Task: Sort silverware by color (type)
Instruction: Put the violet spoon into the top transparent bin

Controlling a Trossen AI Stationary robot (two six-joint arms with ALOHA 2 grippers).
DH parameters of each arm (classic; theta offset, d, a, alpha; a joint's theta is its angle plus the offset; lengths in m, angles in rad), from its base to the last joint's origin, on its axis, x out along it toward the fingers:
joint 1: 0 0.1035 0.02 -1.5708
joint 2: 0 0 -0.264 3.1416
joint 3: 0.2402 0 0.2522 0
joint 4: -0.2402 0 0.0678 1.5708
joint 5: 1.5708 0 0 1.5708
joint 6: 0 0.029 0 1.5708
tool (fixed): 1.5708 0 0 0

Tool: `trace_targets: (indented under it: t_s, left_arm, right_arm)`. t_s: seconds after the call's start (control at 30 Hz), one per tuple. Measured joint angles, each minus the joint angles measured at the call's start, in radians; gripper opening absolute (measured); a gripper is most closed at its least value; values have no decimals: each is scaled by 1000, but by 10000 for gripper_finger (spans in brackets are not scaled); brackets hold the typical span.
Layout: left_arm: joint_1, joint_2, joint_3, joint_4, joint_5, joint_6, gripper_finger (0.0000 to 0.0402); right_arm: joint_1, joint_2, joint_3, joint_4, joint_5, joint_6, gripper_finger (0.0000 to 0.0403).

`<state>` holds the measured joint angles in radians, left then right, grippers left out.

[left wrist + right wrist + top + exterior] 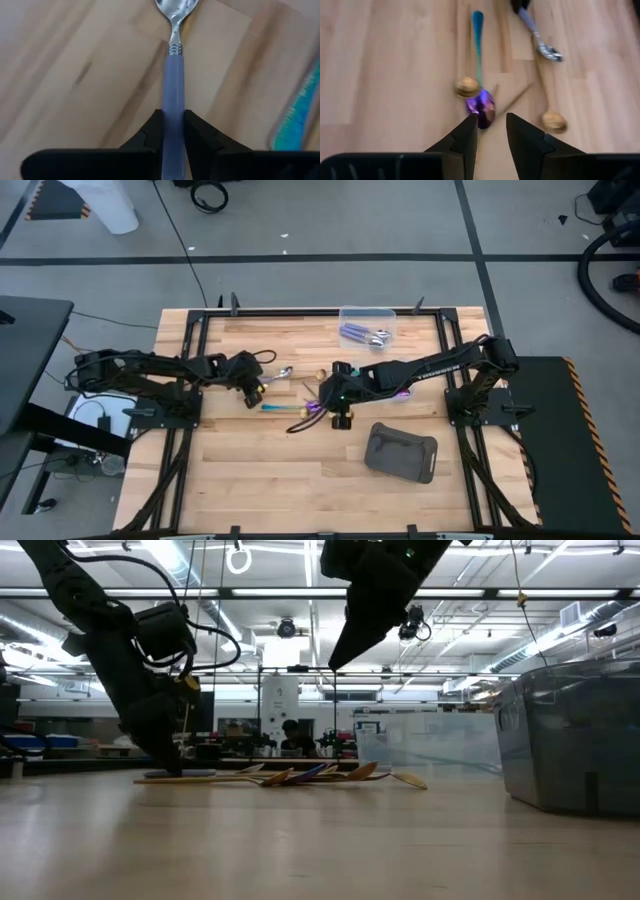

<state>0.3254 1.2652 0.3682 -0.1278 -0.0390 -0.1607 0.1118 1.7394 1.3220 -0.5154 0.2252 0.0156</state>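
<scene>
Left wrist view: the left gripper (173, 131) is clenching the lilac-handled spoon (174, 75) by its slim handle at the table's middle-left. The right gripper (489, 131) is hovering released over the rainbow spoon (480, 100). The spoons are probably light, stiff and slippery; the handle's middle likely offers the surest grasp.

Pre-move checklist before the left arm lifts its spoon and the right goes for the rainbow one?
1. Left hand shut on the lilac-handled spoon: ok, fingers clamp the handle.
2. Spoon centred in the grip: ok in the left wrist view.
3. Right hand open: ok, fingers apart.
4. Right hand lined up over the rainbow spoon: ok, purple bowl sits just ahead of the gap.
5. Neighbours clear of that pick: not ok, a gold spoon lies against it.
6. Clear tub with lilac spoons unobstructed: ok in the high view.
</scene>
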Motion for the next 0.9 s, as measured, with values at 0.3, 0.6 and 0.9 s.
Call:
trace_targets:
  t_s: [0.3, 0.6, 0.9]
  left_arm:
    - [-36, -106, 9, 18, 3, -42, 1]
    - [-71, -89, 11, 21, -20, -51, 39]
    - [-93, -78, 12, 31, -130, -61, 189]
  right_arm:
    - [11, 20, 0, -37, 128, -122, 108]
    - [9, 36, -1, 0, 109, -146, 107]
    - [9, 36, 0, 55, 66, -124, 106]
